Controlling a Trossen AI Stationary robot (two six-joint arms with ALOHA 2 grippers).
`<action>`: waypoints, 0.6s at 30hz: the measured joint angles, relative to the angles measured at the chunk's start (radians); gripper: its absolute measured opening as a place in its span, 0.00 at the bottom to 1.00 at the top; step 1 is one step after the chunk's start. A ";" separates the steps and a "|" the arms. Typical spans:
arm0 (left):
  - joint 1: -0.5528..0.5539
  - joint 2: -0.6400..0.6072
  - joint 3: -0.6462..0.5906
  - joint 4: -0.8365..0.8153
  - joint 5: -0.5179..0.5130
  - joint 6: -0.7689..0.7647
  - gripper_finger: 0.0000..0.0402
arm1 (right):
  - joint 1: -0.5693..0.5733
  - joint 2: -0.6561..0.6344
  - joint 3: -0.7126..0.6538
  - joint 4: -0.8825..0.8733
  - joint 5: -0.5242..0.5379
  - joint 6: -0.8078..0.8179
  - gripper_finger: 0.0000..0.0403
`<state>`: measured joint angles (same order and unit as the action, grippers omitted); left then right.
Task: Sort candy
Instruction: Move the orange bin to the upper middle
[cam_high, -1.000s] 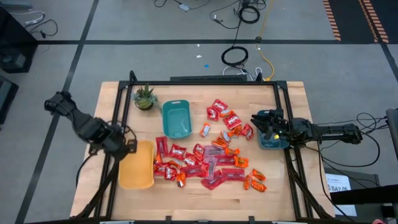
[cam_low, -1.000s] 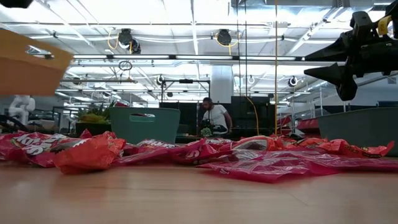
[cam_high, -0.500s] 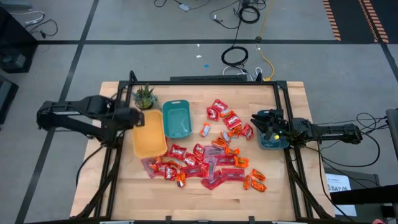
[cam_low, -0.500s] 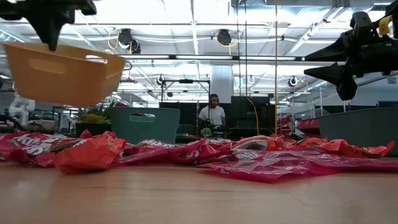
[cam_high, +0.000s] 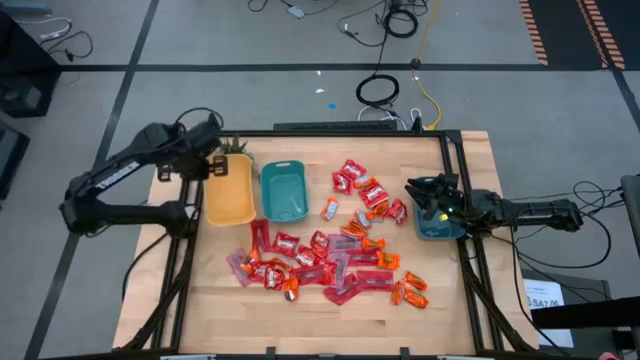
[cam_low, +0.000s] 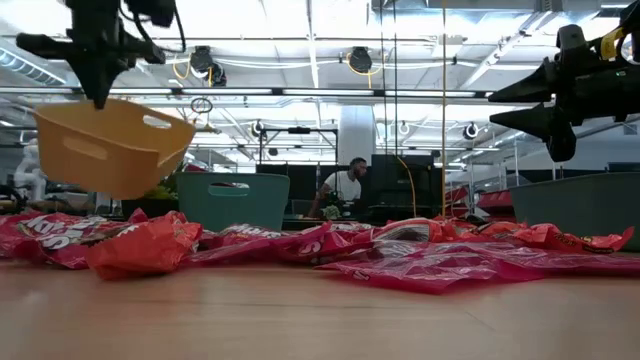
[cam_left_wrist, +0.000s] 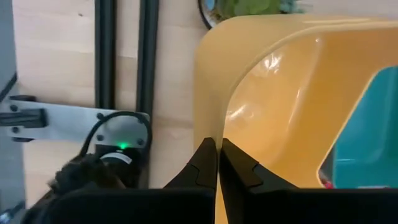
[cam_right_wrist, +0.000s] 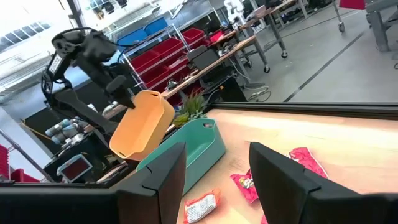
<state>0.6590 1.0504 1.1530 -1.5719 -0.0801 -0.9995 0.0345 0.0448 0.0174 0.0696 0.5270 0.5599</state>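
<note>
**Candy unsorted; a bin is being placed**

The candy (cam_high: 335, 255) lies heaped mid-table. At its ten o'clock the left gripper (cam_high: 214, 166), pinched on the yellow bin's (cam_high: 229, 192) rim, carries it. The right gripper (cam_high: 428, 200), half open and empty, hovers at three o'clock. Next, I judge: set the bin down.

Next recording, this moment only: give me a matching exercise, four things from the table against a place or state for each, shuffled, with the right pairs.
Things:
1. yellow bin
2. teal bin
3. potted plant
4. right gripper

Places or states:
A. open, empty, above a dark teal bin at the table's right edge
B. resting on the table, just left of the candy
C. lifted off the table, its rim pinched by the left gripper
D. at the table's far left corner

Pairs: 1-C, 2-B, 3-D, 4-A
</note>
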 joint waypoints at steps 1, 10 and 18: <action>0.023 0.019 0.000 -0.001 0.002 0.029 0.02 | 0.000 0.000 0.000 0.000 0.000 0.000 0.42; 0.081 0.218 0.000 0.084 0.030 0.142 0.02 | 0.000 0.000 0.000 0.000 0.001 0.005 0.42; 0.081 0.355 0.002 0.159 0.078 0.114 0.02 | 0.000 0.000 0.000 0.000 0.000 0.006 0.42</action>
<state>0.7395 1.4056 1.1549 -1.4124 -0.0023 -0.8852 0.0345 0.0448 0.0174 0.0700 0.5274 0.5660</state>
